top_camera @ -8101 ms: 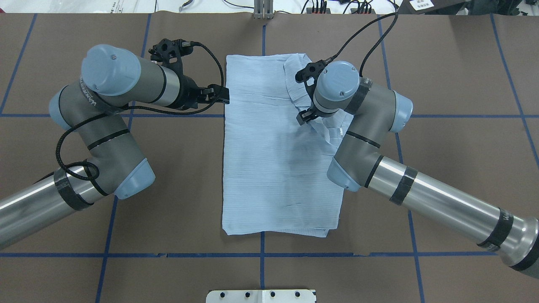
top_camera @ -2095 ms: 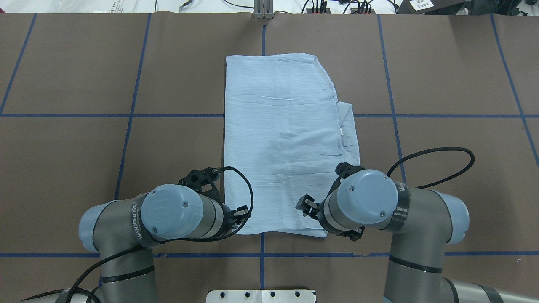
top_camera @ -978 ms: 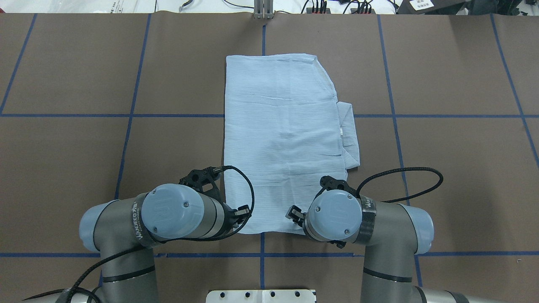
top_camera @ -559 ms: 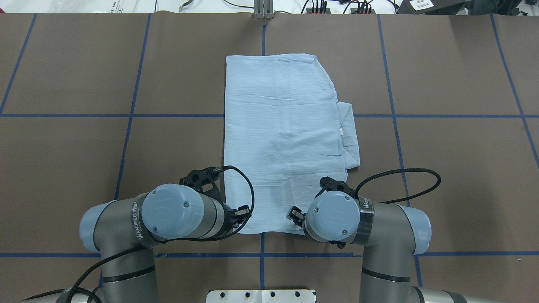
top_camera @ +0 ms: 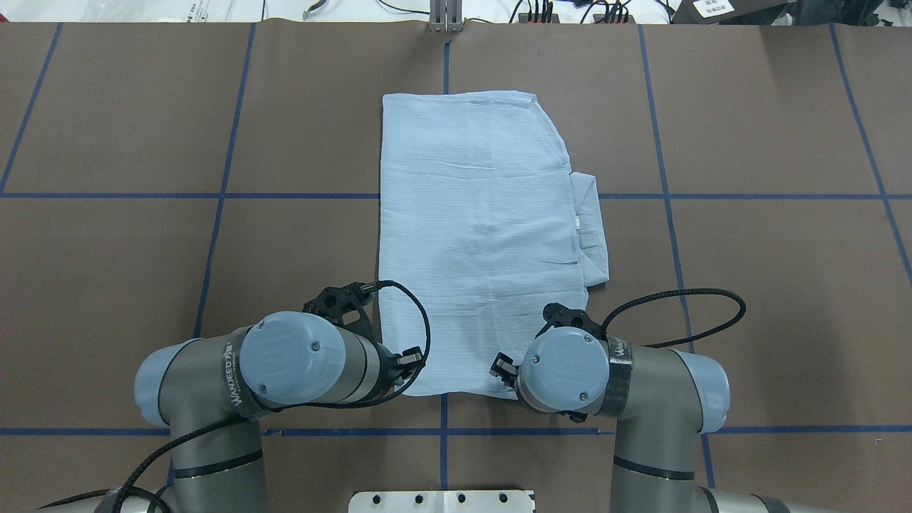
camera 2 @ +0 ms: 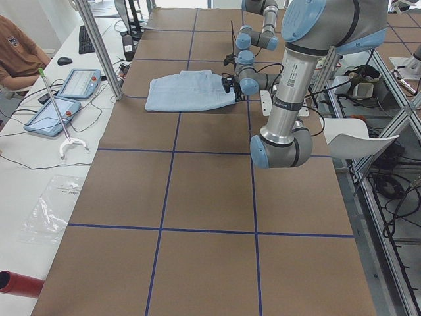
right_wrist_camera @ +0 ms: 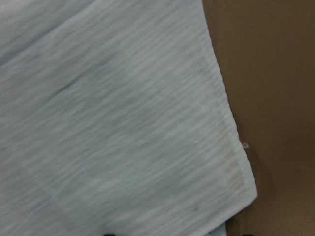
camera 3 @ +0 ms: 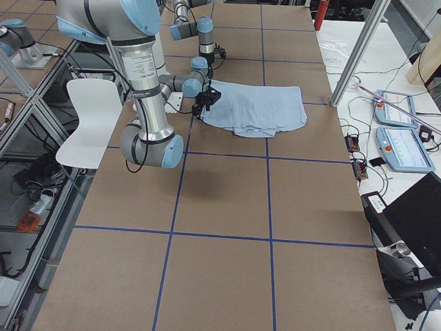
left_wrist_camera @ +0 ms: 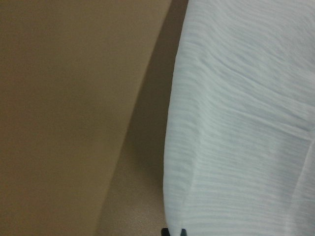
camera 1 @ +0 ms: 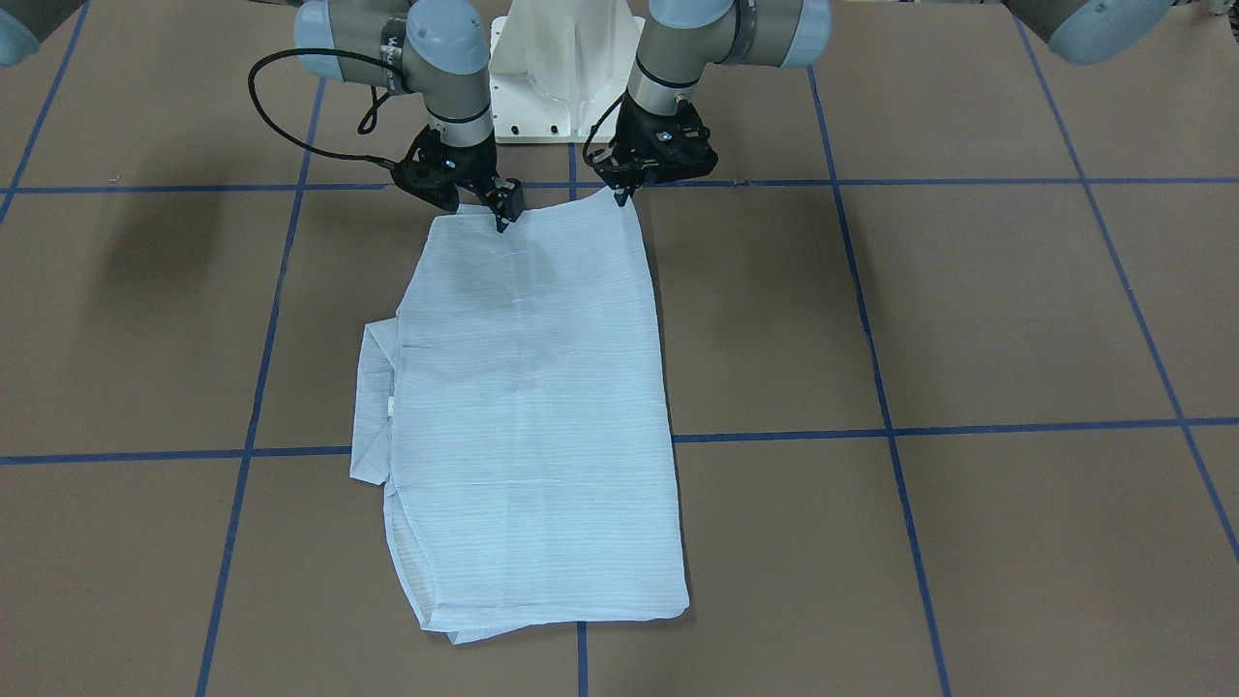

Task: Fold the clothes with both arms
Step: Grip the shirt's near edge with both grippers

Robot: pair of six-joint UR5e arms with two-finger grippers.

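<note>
The pale blue shirt [top_camera: 477, 235] [camera 1: 532, 407] lies folded into a long rectangle in the middle of the table. A folded part [top_camera: 590, 228] sticks out on its right side. Both arms reach down to the shirt's edge nearest the robot. My left gripper [top_camera: 412, 358] [camera 1: 619, 194] is at the near left corner. In the left wrist view its tips [left_wrist_camera: 173, 231] are pinched together on the shirt's edge [left_wrist_camera: 236, 123]. My right gripper [top_camera: 501, 368] [camera 1: 498, 211] hangs over the near right corner, open. Its fingertips [right_wrist_camera: 108, 234] stand wide apart across the cloth [right_wrist_camera: 113, 113].
Blue tape lines divide the brown table cover [top_camera: 214, 235]. The white pedestal base [camera 1: 561, 68] stands just behind both grippers. In the exterior left view, tablets [camera 2: 66, 85] and a seated person [camera 2: 20, 56] are beyond the table's far side.
Both arms came from the shirt's far end to its near edge. Over the last second the right gripper shifted only slightly at the near right corner. The left arm has stayed still.
</note>
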